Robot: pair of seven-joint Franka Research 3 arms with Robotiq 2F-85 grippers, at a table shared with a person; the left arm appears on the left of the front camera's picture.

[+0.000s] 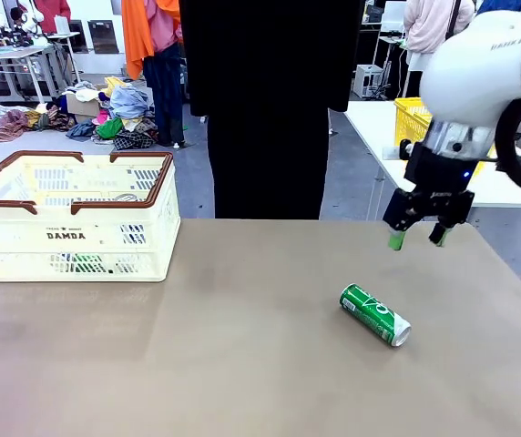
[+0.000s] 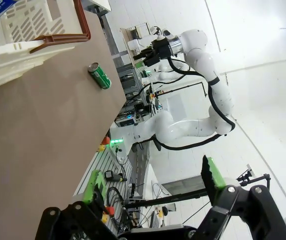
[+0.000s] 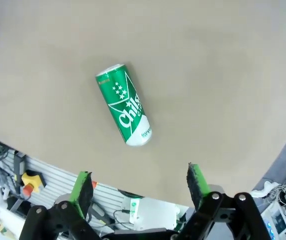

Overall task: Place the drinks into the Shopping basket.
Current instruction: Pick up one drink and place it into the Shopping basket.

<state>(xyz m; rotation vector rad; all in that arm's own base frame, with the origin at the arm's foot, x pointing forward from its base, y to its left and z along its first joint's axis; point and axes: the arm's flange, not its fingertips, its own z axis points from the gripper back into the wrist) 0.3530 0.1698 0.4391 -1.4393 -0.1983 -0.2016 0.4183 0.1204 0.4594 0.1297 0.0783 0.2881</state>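
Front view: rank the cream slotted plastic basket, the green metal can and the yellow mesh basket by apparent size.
1. Cream slotted plastic basket.
2. Green metal can, on its side.
3. Yellow mesh basket, but unsure: it stands farther off, partly behind the white robot arm.

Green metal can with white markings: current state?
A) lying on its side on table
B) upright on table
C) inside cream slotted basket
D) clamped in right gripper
A: the green metal can lies on its side on the tan table, apart from the open right gripper.
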